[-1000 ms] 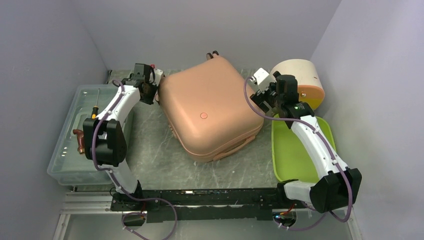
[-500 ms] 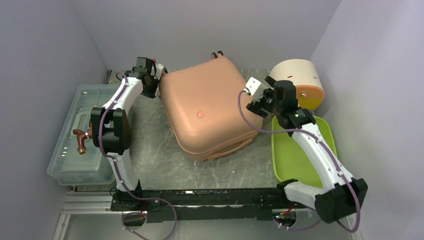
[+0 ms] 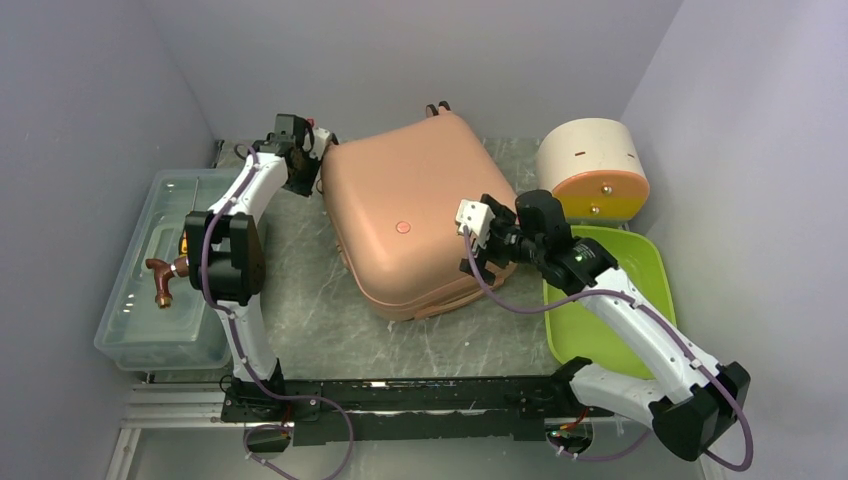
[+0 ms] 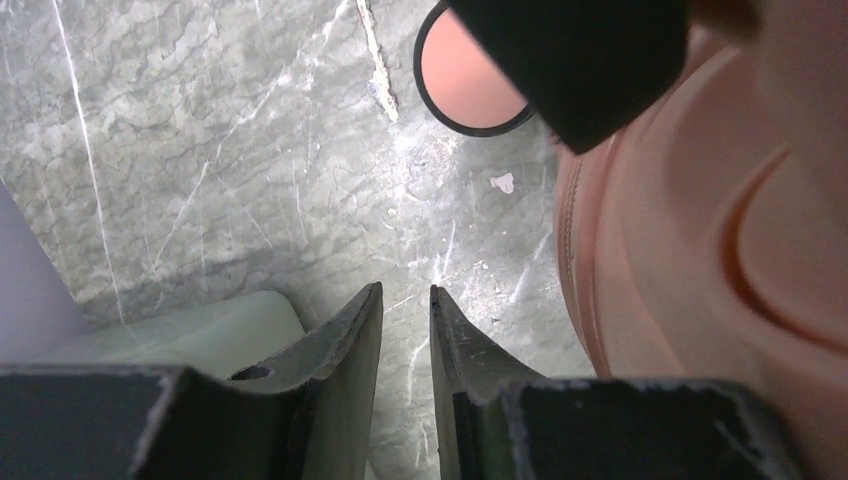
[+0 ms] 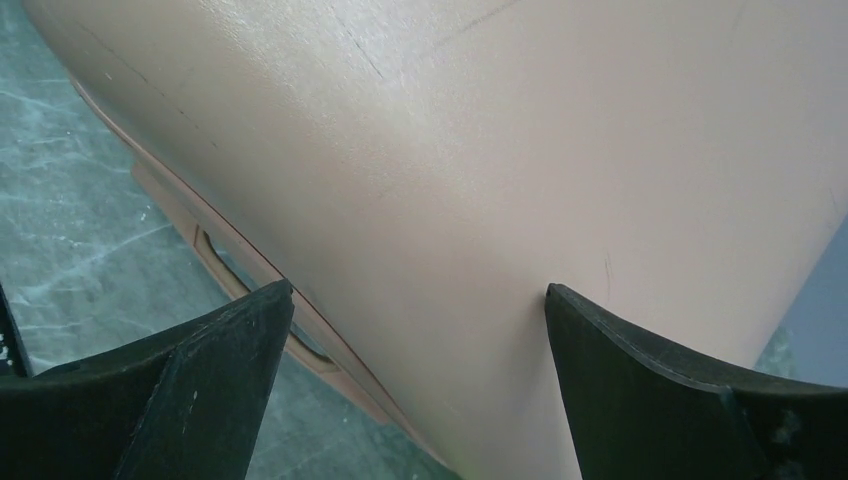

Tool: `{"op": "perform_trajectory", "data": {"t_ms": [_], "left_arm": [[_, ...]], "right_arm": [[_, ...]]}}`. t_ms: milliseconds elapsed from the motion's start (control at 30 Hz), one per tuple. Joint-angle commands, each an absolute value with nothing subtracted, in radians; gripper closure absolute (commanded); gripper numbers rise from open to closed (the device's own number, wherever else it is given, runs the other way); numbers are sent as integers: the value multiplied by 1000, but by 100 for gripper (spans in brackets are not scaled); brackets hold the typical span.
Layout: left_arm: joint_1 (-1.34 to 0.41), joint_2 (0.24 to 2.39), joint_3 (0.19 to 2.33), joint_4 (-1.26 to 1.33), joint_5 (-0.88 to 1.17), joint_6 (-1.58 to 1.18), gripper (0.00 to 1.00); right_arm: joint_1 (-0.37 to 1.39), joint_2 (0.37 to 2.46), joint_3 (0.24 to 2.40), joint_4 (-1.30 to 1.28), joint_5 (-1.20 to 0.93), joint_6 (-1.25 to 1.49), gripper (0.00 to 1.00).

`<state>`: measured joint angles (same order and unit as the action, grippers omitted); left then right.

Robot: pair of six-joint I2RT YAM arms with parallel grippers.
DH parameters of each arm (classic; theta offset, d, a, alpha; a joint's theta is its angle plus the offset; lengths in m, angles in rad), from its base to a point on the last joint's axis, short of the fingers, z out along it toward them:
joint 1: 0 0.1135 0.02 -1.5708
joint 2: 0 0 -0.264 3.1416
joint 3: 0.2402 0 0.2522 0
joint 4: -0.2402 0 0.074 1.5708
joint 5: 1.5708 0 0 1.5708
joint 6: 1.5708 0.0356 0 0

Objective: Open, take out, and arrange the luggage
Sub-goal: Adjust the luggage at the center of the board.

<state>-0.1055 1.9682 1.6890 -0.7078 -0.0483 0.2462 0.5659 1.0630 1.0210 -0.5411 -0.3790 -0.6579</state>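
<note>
The luggage [image 3: 410, 220], a salmon-pink hard-shell suitcase, lies closed and flat in the middle of the table, turned at an angle. My left gripper [image 3: 316, 170] hangs at its far left corner. In the left wrist view the gripper [image 4: 405, 290] stands open by a narrow gap with only table between its fingers. The shell [image 4: 700, 250] and a small wheel [image 4: 465, 75] lie to its right. My right gripper [image 3: 483, 245] is wide open at the suitcase's near right edge. In the right wrist view this gripper [image 5: 418, 290] points at the shell [image 5: 500, 150] and holds nothing.
A clear plastic bin [image 3: 140, 300] at the left holds a screwdriver [image 3: 190, 215] and a copper tap [image 3: 162, 278]. A lime-green tray [image 3: 640, 270] lies at the right under my right arm. A cream and orange drum [image 3: 592, 165] stands behind it. Walls close in on three sides.
My right arm has swung from the suitcase's far right corner forward and left along its right side. The left gripper shifted slightly at the far left corner. The suitcase turned a little.
</note>
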Motion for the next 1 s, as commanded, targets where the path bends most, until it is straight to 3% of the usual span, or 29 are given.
{"op": "perform_trajectory", "data": {"t_ms": [0, 300, 600, 967], "left_arm": [[-177, 1956, 1652, -777, 48, 298, 68], [-91, 1860, 1629, -807, 115, 288, 53], [-87, 1797, 1545, -794, 238, 304, 47], [-87, 1788, 1515, -750, 255, 283, 47]], "right_arm": [[572, 1015, 1042, -578, -197, -534, 0], [481, 1088, 1102, -196, 294, -554, 0], [314, 1431, 1212, -16, 470, -608, 0], [296, 1614, 1308, 16, 437, -643, 0]]}}
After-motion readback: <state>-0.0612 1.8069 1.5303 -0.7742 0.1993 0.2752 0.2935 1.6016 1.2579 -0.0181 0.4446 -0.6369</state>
